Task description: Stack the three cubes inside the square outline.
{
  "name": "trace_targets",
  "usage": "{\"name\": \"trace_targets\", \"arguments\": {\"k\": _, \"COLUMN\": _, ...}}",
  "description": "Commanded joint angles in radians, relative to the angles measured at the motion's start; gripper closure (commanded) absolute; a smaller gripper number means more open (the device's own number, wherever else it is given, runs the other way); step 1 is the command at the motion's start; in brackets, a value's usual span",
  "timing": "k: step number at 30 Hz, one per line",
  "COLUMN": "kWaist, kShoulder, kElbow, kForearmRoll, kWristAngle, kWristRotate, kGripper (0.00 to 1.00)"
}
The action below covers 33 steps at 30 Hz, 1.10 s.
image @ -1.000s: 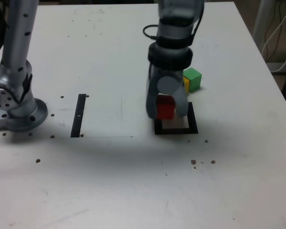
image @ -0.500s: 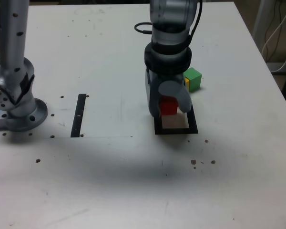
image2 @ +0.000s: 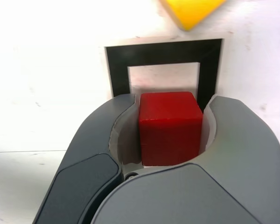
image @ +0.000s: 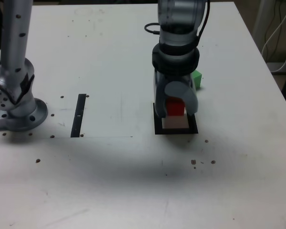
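My gripper (image: 175,112) is shut on the red cube (image: 175,107), pointing down over the square outline (image: 176,130). In the wrist view the red cube (image2: 169,126) sits between both fingers (image2: 107,135) of the gripper (image2: 170,100), over the near part of the square outline (image2: 116,65), whose white centre shows beyond it. Whether the cube touches the table I cannot tell. The green cube (image: 197,78) peeks out behind the arm on the exterior view's right. A corner of the yellow cube (image2: 191,10) shows just beyond the outline; the arm hides it in the exterior view.
The arm's base (image: 16,112) stands at the exterior view's left, with a thin black strip (image: 78,115) between it and the outline. The white table (image: 133,181) carries a few dark specks. Cables (image: 276,33) hang past its right edge.
The gripper, still holding the red cube, has shifted to the exterior view's right and stayed over the square outline, hiding more of the green and yellow cubes.
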Motion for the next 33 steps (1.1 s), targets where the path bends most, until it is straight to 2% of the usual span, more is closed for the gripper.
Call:
{"name": "trace_targets", "arguments": {"k": 1, "kWaist": 0.002, "kShoulder": -0.013, "kElbow": 0.004, "kForearmRoll": -0.003, "kWristAngle": 0.008, "kWristRotate": 0.002, "kGripper": 0.78}}
{"name": "trace_targets", "arguments": {"k": 9, "kWaist": 0.003, "kShoulder": 0.005, "kElbow": 0.025, "kForearmRoll": -0.040, "kWristAngle": -0.011, "kWristRotate": 0.004, "kGripper": 0.78}}
{"name": "trace_targets", "arguments": {"k": 17, "kWaist": 0.004, "kShoulder": 0.013, "kElbow": 0.070, "kForearmRoll": -0.115, "kWristAngle": -0.027, "kWristRotate": 0.004, "kGripper": 0.76}}
{"name": "trace_targets", "arguments": {"k": 20, "kWaist": 0.004, "kShoulder": 0.013, "kElbow": 0.092, "kForearmRoll": -0.133, "kWristAngle": -0.035, "kWristRotate": 0.005, "kGripper": 0.68}}
{"name": "trace_targets", "arguments": {"k": 24, "kWaist": 0.004, "kShoulder": 0.011, "kElbow": 0.104, "kForearmRoll": -0.136, "kWristAngle": -0.034, "kWristRotate": 0.009, "kGripper": 0.52}}
{"name": "trace_targets", "arguments": {"k": 28, "kWaist": 0.004, "kShoulder": 0.010, "kElbow": 0.102, "kForearmRoll": -0.137, "kWristAngle": -0.005, "kWristRotate": 0.012, "kGripper": 0.40}}
{"name": "trace_targets", "arguments": {"k": 33, "kWaist": 0.004, "kShoulder": 0.006, "kElbow": 0.095, "kForearmRoll": -0.136, "kWristAngle": 0.025, "kWristRotate": 0.012, "kGripper": 0.17}}
